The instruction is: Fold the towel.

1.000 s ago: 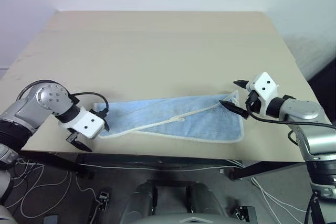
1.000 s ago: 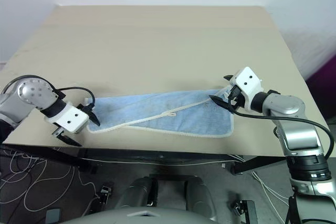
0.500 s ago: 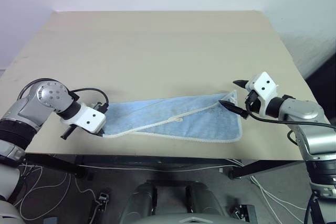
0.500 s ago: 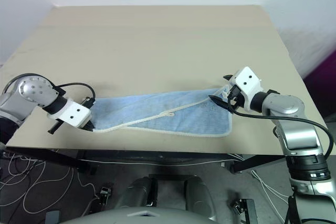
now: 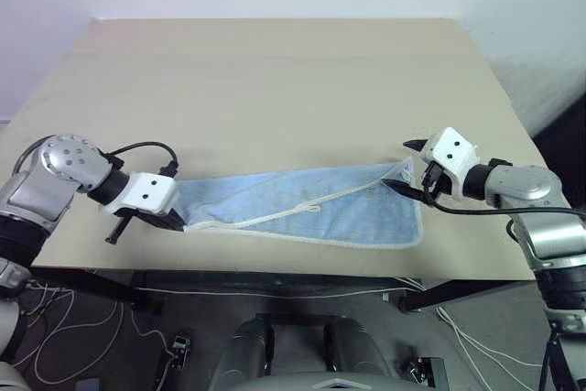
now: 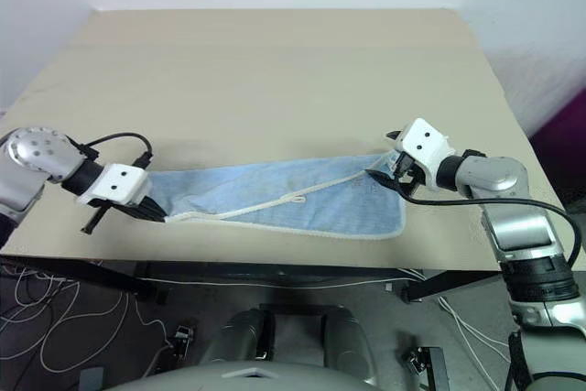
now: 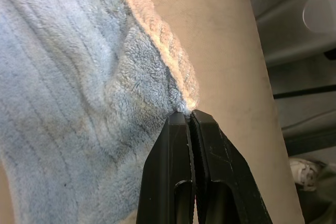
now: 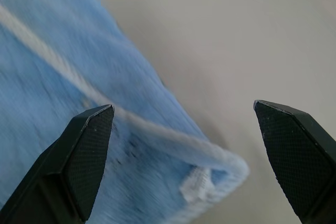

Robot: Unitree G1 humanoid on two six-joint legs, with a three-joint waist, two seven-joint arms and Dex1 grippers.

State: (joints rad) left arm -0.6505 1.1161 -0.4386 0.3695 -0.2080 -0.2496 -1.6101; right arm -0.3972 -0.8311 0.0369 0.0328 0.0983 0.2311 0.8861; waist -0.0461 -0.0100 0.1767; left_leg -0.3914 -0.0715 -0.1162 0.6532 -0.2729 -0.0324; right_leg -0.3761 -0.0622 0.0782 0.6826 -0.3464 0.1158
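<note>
Towel [image 5: 302, 208] lies flat-ish on the tabletop [image 5: 275, 80], near the front edge, long axis running L–R parallel to that edge. It's already doubled lengthwise, white edging w/ the small loop [image 5: 313, 209] showing along the middle. R end is wider and reaches toward the front right corner; L end narrows toward the front left corner.

L gripper [image 7: 188, 116] is clenched on the towel's L end, pinching the corner right at the white hem; wrist view shows both black fingers pressed together w/ terry cloth caught at the tips. Cloth at that end looks drawn taut toward the gripper, slightly lifted off the tabletop.

R gripper [image 5: 414, 169] is released, fingers spread wide, straddling the towel's far R corner: one fingertip beyond the corner over bare tabletop, the other over the blue cloth. Wrist view has the corner w/ its small white tag [image 8: 195, 187] sitting between the two fingers [image 8: 86, 156], not yet pinched. Can't tell if tips touch the cloth.

Key relation: towel stretches between the 2 grippers, each at one short end. R gripper is just at its corner, so next prob. = close on that corner, then bring one end over to the other across the long axis. Risk: the closing fingers miss the corner, or catch only the top layer
</note>
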